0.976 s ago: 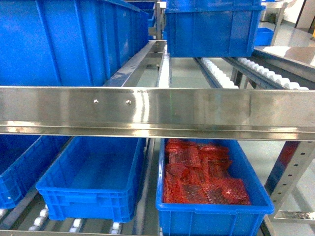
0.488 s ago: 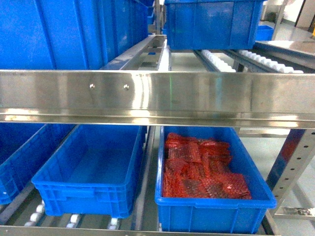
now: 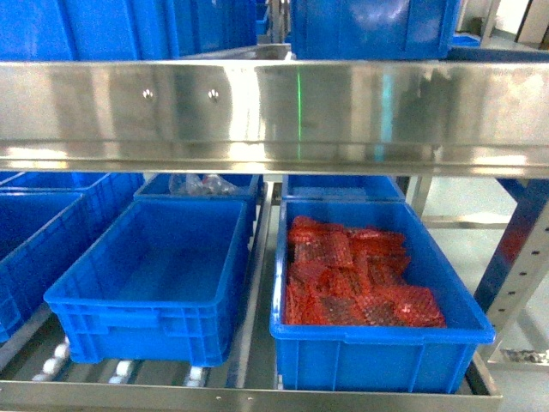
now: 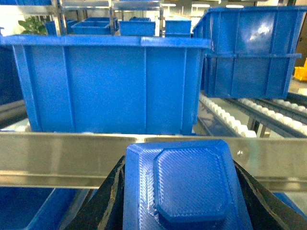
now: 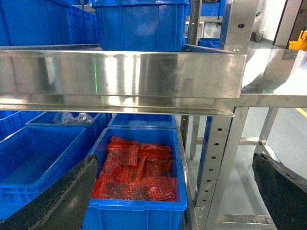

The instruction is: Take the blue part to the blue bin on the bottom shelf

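While the left pincer (image 4: 180, 211) clamps the blue part (image 4: 184, 189) between its dark fingers, level with a steel shelf lip (image 4: 57, 155), the right pincer (image 5: 175, 201) hangs spread wide with nothing in it. Below it, on the bottom shelf (image 3: 257, 396), sits a blue bin of red packets (image 5: 136, 170). Beside that stands an unfilled blue bin (image 3: 150, 287).
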You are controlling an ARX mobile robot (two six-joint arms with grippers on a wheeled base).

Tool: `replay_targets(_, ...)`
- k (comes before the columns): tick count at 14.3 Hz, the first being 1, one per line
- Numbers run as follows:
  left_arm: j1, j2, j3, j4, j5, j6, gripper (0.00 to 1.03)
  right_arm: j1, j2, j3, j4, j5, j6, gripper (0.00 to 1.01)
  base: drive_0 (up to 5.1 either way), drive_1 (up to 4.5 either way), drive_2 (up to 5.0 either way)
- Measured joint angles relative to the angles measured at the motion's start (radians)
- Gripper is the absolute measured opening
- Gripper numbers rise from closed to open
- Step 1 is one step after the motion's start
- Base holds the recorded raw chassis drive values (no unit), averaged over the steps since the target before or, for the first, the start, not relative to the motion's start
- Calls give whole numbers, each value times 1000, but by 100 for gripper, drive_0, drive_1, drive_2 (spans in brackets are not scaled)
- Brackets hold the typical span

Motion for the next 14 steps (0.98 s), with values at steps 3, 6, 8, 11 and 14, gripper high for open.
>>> replay_targets(3, 0, 0, 0, -2, 0, 0, 44, 0, 0, 0, 3, 1, 0, 98, 0, 0, 0)
replay_targets(6, 0, 0, 0, -1, 0, 0, 44, 0, 0, 0, 1, 0, -1, 98, 0, 0, 0)
replay_targets(8, 0, 0, 0, -1, 0, 0, 44, 0, 0, 0, 0, 1, 1, 98, 0, 0, 0)
replay_targets(11, 0, 0, 0, -1, 0, 0, 44, 0, 0, 0, -1, 0, 0, 98, 0, 0, 0)
replay_targets(14, 0, 1, 0, 1, 0, 0, 44, 0, 0, 0, -1, 0, 1, 98, 0, 0, 0)
